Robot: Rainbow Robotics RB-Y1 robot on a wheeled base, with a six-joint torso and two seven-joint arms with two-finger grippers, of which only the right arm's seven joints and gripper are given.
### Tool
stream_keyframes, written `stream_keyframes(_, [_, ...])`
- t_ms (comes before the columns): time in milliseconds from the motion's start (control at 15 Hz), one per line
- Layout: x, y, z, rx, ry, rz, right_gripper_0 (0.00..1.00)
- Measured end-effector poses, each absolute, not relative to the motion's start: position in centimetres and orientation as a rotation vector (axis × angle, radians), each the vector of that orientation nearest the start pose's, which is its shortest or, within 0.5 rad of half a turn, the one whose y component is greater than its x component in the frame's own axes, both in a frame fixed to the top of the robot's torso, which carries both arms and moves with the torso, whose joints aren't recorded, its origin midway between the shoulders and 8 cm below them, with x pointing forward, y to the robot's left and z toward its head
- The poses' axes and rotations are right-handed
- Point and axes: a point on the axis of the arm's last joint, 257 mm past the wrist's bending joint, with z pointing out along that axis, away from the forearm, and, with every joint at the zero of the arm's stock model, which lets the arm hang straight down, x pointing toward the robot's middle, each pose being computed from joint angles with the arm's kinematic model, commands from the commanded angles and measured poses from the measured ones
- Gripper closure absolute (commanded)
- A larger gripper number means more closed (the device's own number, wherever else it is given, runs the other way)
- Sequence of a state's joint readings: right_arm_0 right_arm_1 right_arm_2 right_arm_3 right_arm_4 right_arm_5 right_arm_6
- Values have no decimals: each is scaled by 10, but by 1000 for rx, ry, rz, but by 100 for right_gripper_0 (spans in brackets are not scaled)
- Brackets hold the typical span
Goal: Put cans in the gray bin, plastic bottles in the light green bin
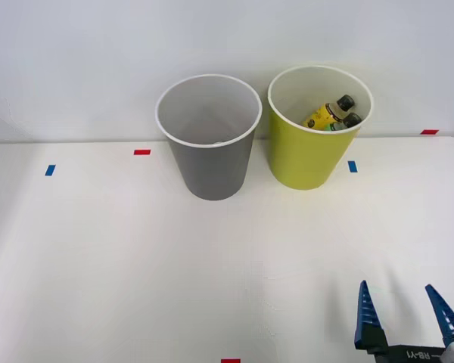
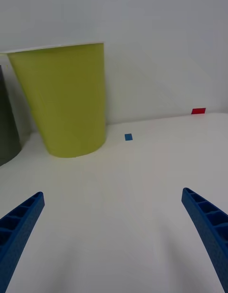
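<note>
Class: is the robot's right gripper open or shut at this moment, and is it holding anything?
Open and empty. The right gripper has its two blue fingers spread wide apart with only bare table between them.

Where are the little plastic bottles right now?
In the front view, the plastic bottles lie inside the light green bin, which stands at the back of the table, just right of the gray bin.
</note>
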State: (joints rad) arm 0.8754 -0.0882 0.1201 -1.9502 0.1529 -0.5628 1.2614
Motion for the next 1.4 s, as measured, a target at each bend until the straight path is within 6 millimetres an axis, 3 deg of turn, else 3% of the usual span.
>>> stream_keyframes(267, [262,-244,-244,-30,1446,33,0])
stream_keyframes(667, [234,-225,-278,-54,1465,64,0])
stream_keyframes(933, [224,-201,-272,-93,1432,130,0])
stream_keyframes(1400, [214,-204,-272,-78,1435,110,0])
